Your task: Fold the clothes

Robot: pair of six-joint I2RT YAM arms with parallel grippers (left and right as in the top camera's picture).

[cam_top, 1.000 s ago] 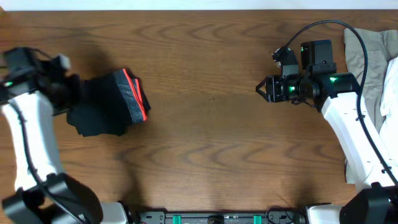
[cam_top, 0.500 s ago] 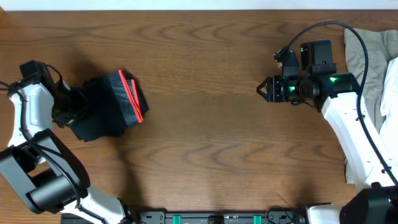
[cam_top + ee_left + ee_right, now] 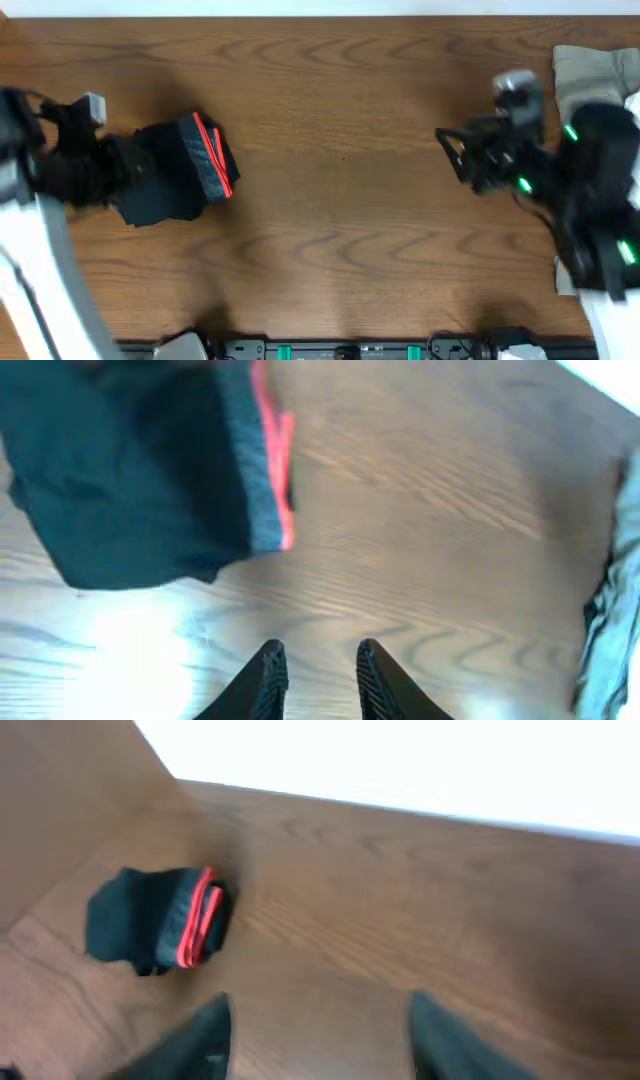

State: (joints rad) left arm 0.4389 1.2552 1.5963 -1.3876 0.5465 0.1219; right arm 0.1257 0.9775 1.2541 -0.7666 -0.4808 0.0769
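on the surface [image 3: 340,220], the khaki and white pile [image 3: 590,70] waits unfolded at far right, and the black pants [image 3: 175,175] lie folded at left. our left tool [image 3: 318,678] is slightly spread, our right tool [image 3: 315,1040] spread wide, both empty. next, we judge, the right must reach for that pile.

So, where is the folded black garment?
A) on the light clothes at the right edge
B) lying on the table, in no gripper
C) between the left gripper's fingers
B: the black pants lie on the table, and the left wrist view shows the left gripper empty, clear of them.
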